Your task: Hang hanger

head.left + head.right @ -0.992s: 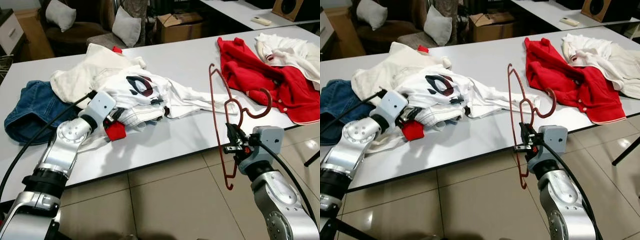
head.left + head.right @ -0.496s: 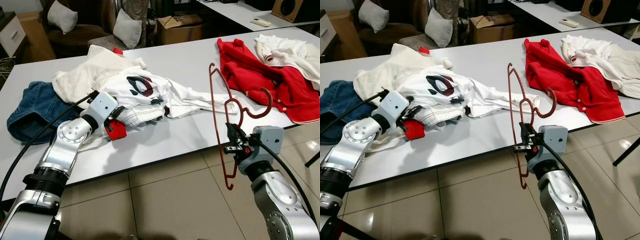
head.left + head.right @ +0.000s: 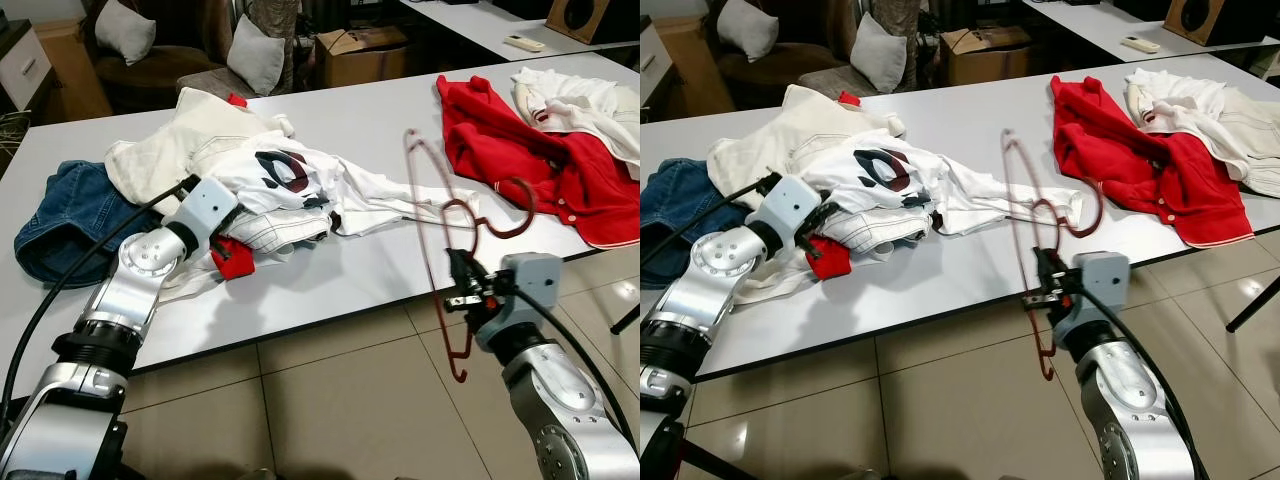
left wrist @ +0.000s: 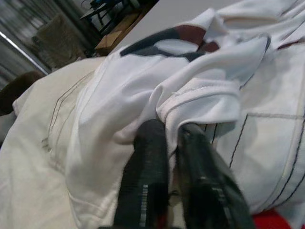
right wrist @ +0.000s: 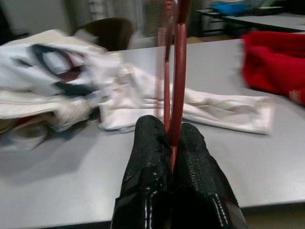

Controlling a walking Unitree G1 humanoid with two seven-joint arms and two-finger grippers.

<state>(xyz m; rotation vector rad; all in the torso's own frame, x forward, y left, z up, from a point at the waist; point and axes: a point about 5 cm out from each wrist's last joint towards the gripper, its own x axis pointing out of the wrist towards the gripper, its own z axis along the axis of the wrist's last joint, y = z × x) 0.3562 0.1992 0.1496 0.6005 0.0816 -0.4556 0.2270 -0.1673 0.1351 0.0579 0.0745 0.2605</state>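
Note:
A dark red hanger (image 5: 178,71) stands upright in front of the table's near edge, its hook over the tabletop and its image blurred. My right gripper (image 3: 462,291) is shut on the hanger's shoulder arm, above table height. My left gripper (image 3: 230,238) reaches into a white shirt (image 3: 290,185) with a dark print, heaped at the left of the grey table (image 3: 340,270). In the left wrist view its fingers (image 4: 147,157) stand close together with a fold of the white shirt (image 4: 200,90) pinched at their tips. A small red cloth (image 3: 235,260) lies under that gripper.
Blue jeans (image 3: 65,215) and a cream garment (image 3: 190,125) lie at the table's left. A red top (image 3: 520,150) and white clothes (image 3: 580,100) lie at the right. Behind the table are a cardboard box (image 3: 360,50) and a cushioned chair (image 3: 250,55). Tiled floor (image 3: 330,400) spreads below.
The hanger has swung to the left in my right gripper and now looks blurred. My left gripper has edged a little further into the white shirt.

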